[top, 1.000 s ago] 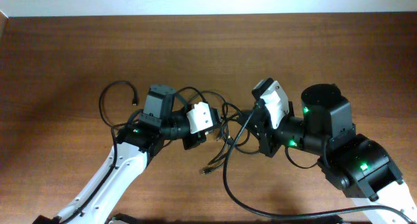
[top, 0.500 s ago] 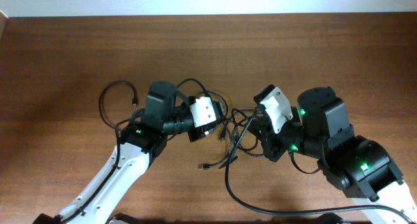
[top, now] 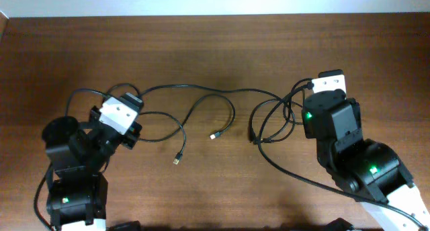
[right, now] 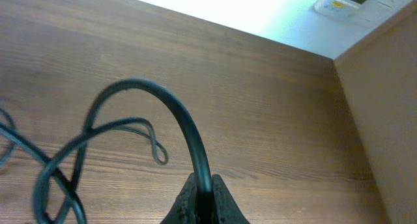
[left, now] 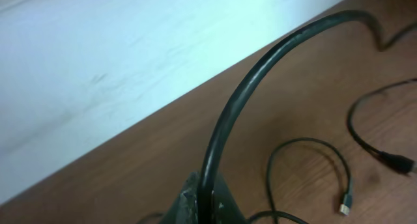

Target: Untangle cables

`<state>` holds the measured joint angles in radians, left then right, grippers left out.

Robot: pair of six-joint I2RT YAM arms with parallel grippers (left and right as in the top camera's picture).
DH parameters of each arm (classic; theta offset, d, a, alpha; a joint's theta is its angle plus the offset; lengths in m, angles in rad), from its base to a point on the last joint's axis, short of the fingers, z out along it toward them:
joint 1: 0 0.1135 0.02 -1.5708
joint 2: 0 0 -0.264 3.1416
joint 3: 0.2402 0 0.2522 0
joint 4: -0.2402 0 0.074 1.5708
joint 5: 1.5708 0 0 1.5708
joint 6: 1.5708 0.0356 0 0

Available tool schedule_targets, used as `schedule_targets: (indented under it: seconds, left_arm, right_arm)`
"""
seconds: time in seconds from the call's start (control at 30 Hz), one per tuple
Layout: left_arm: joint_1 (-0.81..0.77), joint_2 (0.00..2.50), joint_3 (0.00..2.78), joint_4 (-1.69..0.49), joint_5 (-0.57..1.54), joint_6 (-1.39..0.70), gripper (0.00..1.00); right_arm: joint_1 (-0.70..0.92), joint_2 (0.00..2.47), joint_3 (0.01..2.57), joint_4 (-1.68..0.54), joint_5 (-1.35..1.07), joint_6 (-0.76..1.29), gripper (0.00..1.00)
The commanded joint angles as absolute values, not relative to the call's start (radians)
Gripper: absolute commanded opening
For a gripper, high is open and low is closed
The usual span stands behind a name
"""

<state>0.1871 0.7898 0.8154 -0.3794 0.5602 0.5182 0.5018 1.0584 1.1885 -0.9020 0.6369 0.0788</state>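
Overhead, the left arm point(top: 74, 164) is sitting far over on the left side of the table point(top: 201, 43) now, when a second ago it was leaning into the middle, right over a bunched-up knot of black cables point(top: 232, 114). The left claw point(left: 203, 199) is squeezing together on a black cable point(left: 260, 68), which is bending up and away from its tips in the left wrist view. From that side a long cable point(top: 201, 88) is running across the table toward the right arm point(top: 349, 157), and it is looking almost straight instead of curled up. Below it, in the middle, three loose ends are lying apart from each other: one with a gold plug point(top: 177, 161), one with a silver plug point(top: 213, 135) and one with a black plug point(top: 253, 139). Before, these ends were all mixed up in the knot. On the right, the right arm is pulled back to its own side too, and the right claw point(right: 202, 190) is pinching shut on another black cable point(right: 176, 113) that is arching over the wood. A few loops point(top: 275, 113) are still crossing each other just beside that arm. So the pulling apart is working, I think: the big knot is opening up, but the crossing loops on the right are likely needing more sorting.
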Motion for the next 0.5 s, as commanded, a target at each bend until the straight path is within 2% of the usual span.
schedule_targets:
  seconds: [0.0, 0.03, 0.07, 0.13, 0.23, 0.33, 0.4, 0.47]
  left_arm:
    - [0.235, 0.784, 0.820, -0.381, 0.345, 0.358, 0.00]
    - [0.236, 0.784, 0.820, -0.381, 0.316, 0.348, 0.00]
    - [0.236, 0.784, 0.820, -0.381, 0.317, 0.348, 0.00]
    - [0.236, 0.784, 0.820, -0.385, 0.319, 0.325, 0.00]
    - [0.236, 0.784, 0.820, -0.384, 0.329, 0.325, 0.00]
    - [0.236, 0.784, 0.820, -0.385, 0.328, 0.326, 0.00]
    - [0.236, 0.784, 0.820, -0.384, 0.346, 0.325, 0.00]
    - [0.236, 0.786, 0.820, -0.385, 0.408, 0.326, 0.00]
  right_arm:
    - [0.482, 1.097, 1.205, -0.946, 0.868, 0.174, 0.04]
    - [0.440, 1.109, 1.205, -0.974, 0.931, 0.254, 0.04]
    - [0.321, 1.121, 1.205, -1.000, 0.920, 0.374, 0.04]
    - [0.054, 1.124, 1.205, -0.957, 0.612, 0.387, 0.04]
    - [-0.173, 1.148, 1.205, -0.947, 0.480, 0.385, 0.04]
    - [-0.315, 1.172, 1.205, -0.941, 0.412, 0.383, 0.04]
    - [-0.348, 1.192, 1.205, -0.908, 0.185, 0.345, 0.04]
    - [-0.346, 1.207, 1.205, -0.825, -0.310, 0.104, 0.04]
